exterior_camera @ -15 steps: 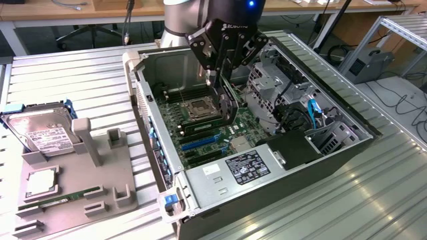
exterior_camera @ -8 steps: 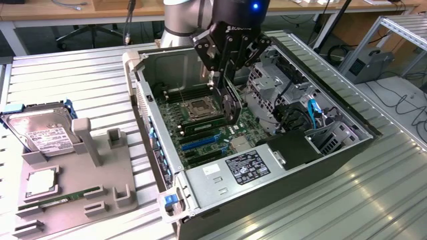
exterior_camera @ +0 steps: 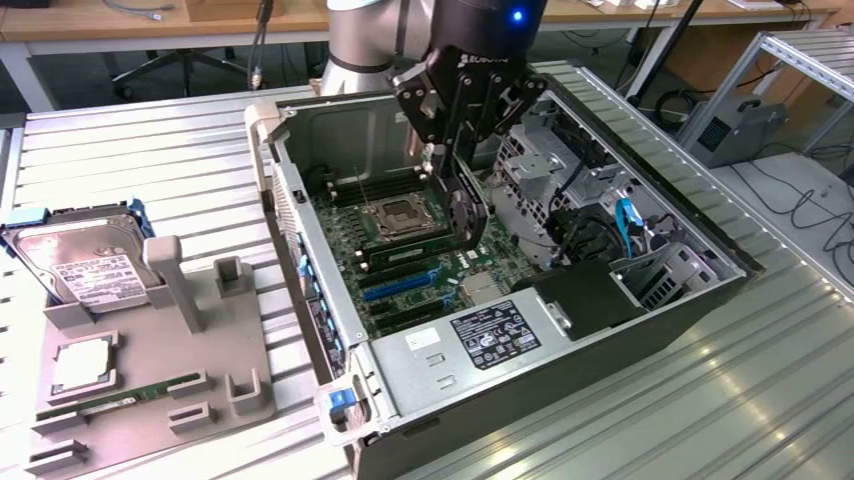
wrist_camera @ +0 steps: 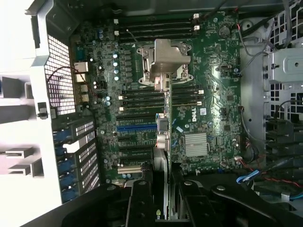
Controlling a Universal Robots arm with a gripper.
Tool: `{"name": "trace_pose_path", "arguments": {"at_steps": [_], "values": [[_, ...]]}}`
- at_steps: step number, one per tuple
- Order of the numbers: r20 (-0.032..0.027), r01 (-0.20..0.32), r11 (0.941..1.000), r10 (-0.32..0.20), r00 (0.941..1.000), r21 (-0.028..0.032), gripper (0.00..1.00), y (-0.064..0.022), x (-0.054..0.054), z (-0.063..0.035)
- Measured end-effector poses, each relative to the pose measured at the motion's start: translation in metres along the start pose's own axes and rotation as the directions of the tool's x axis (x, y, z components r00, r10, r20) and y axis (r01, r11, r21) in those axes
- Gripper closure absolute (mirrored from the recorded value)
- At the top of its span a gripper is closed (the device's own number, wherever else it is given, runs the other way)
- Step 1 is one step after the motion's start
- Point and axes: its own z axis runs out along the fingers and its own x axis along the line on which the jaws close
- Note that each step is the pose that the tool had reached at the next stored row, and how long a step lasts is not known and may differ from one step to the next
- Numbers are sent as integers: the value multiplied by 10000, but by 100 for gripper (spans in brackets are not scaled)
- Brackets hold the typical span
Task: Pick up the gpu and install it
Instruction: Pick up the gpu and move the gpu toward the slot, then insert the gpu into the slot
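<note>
The gripper (wrist_camera: 163, 196) clamps the gpu (wrist_camera: 161, 158) edge-on between its fingers, just above the green motherboard (wrist_camera: 213, 94), with the silver CPU socket (wrist_camera: 165, 59) beyond its fingertips and the blue slot (wrist_camera: 137, 127) beside the card.

The gripper (exterior_camera: 449, 160) was black, the gpu (exterior_camera: 465, 215) dark, the motherboard (wrist_camera: 208, 94) green with one bright blue slot (wrist_camera: 136, 127), the hard drive (exterior_camera: 87, 265) silver with a white printed label (exterior_camera: 96, 278), the holder (exterior_camera: 147, 370) plain grey, the table (exterior_camera: 174, 150) ribbed silver metal
</note>
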Motion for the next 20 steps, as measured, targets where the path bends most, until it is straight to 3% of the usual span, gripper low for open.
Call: {"name": "trace_pose_path", "arguments": {"at_steps": [4, 7, 9, 16, 20], "values": [[1, 0, 10000, 0, 10000, 13, 74, 5, -36, 14], [7, 1, 10000, -1, 10000, 92, 74, 81, -286, 149], [12, 2, 9999, -2, 10000, 154, 74, 127, -382, 248], [18, 2, 9997, -3, 10000, 224, 74, 192, -582, 462], [21, 160, 9996, -160, 9999, 227, 74, 207, -589, 472]]}}
